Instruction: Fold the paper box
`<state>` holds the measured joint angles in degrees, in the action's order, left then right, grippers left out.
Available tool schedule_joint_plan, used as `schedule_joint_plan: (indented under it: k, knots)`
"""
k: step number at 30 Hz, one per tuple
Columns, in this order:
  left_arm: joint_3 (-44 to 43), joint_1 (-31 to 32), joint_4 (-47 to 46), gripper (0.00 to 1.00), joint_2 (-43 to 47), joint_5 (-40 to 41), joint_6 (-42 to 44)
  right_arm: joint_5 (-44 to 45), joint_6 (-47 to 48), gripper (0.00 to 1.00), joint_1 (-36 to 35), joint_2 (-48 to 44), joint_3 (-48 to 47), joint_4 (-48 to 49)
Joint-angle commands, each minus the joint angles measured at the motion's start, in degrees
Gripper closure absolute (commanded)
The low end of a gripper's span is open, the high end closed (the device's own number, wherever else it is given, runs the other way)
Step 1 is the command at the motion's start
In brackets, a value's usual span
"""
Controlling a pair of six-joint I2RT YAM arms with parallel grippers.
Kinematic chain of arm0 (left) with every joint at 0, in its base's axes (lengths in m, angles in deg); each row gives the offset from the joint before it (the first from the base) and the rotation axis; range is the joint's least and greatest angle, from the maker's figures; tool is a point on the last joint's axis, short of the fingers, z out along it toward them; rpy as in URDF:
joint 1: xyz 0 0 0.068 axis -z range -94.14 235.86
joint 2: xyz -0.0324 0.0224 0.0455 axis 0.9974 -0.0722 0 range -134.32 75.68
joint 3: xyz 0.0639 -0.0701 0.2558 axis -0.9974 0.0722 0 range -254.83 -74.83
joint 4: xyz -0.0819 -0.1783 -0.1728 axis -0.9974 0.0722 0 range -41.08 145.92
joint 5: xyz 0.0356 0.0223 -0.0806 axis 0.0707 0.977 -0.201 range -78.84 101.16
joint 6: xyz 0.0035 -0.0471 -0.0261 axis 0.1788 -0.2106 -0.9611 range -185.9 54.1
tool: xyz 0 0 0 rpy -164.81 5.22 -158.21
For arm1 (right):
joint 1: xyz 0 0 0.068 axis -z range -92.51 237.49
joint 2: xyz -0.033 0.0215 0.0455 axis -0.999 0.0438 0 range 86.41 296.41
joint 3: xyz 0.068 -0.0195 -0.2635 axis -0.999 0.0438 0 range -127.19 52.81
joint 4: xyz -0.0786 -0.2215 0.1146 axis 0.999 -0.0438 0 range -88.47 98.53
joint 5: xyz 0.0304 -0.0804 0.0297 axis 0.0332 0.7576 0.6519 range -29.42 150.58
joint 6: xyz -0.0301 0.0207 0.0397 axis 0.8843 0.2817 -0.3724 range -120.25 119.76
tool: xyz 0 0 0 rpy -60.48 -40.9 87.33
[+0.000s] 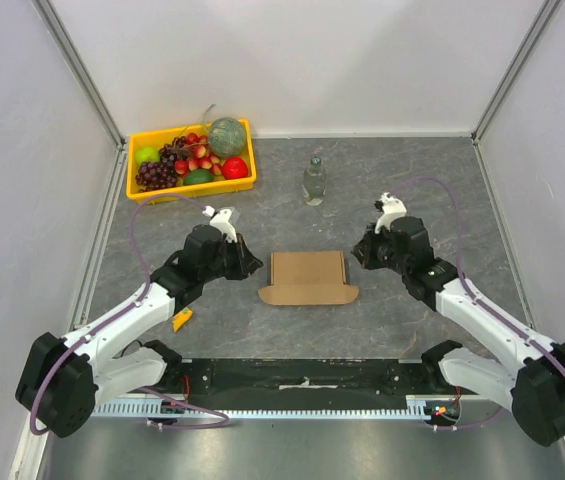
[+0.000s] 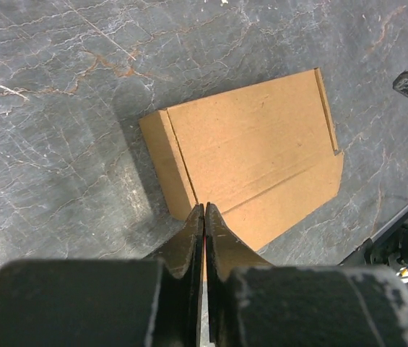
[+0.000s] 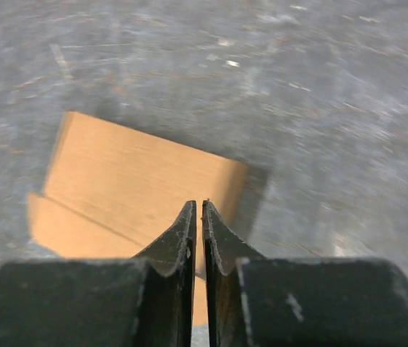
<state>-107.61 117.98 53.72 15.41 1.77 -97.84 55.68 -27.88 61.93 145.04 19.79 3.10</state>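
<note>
The paper box (image 1: 307, 277) lies flat on the table (image 1: 412, 170) between the arms, and the left gripper (image 2: 204, 210) and right gripper (image 3: 198, 206) are both squeezed together holding nothing, so a poke may just slide it away.

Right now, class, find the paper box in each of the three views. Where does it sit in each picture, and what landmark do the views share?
Top external: the paper box lies at the centre, flat on the table.
Left wrist: centre to upper right, just beyond the shut left claw.
Right wrist: left of centre, partly behind the shut right claw.
Shared landmark: the grey marbled table under the box.
</note>
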Motion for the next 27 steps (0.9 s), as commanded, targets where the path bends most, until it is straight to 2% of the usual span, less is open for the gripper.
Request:
schedule_joint_plan:
  k: [1,5,8,15,27]
  knots:
    - [0.8,0.1,-0.5,0.94,0.5,-0.1,-2.2,-7.0,1.2,0.86,-5.2,5.3,-5.8,6.9]
    - [3.8,0.2,-0.8,0.89,3.3,0.9,-2.4,-5.2,1.6,0.84,-12.4,11.1,-8.6,8.5]
    - [5.2,0.1,-0.5,0.89,5.3,1.9,-2.2,-4.8,0.2,0.86,-15.1,15.6,-9.6,10.1]
    - [6.0,0.1,-0.7,0.92,5.0,1.9,-2.9,-3.4,-0.9,0.89,-17.1,21.9,-9.8,12.6]
    - [5.9,0.1,-1.8,0.94,1.7,1.0,-3.1,0.2,-0.3,0.90,-17.9,25.8,-11.5,8.6]
